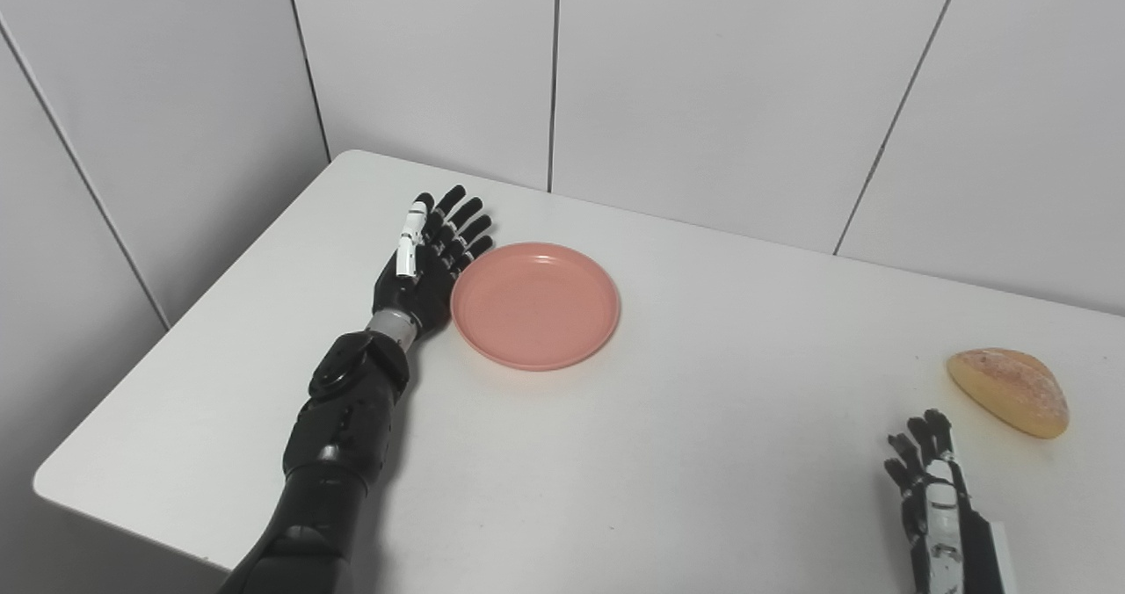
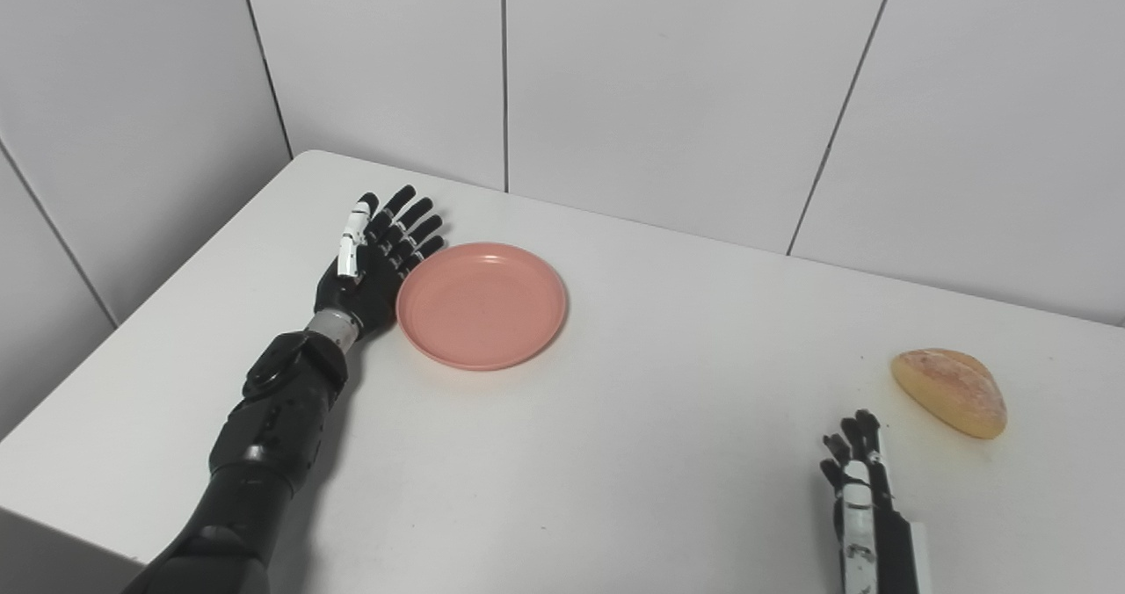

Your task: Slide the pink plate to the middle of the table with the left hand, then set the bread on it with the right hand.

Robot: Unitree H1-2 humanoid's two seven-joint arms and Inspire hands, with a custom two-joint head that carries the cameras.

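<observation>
Nearest, by the near edge toward the table's [image 1: 703, 453] right corner: right hand [image 1: 932, 488], fingers loosely apart and pointing away, holding nothing — parked, by the look of it, to wait its turn while keeping a short reach to its target. Just beyond it and a little further right, near the right edge: bread [image 1: 1009, 390], a browned half-loaf lying flat side down, not touched by anything; gap between fingertips and crust plainly visible.

Further in, on the left half of the table: left forearm running up from the near left corner, ending in the left hand [image 1: 428, 264], flat-palmed and spread, fingers extended toward the far edge, gripping nothing. Set edge-on against the left rim of the pink plate [image 1: 534, 306] — touching or all but touching, hard to say which. Placed that way, presumably, to push sideways rather than lift: a broad palm against the rim to drive the plate rightward without tipping it.

Plate empty, upright, closer to the far left corner than to the centre — slide apparently yet to be made, bread step waiting on it.
</observation>
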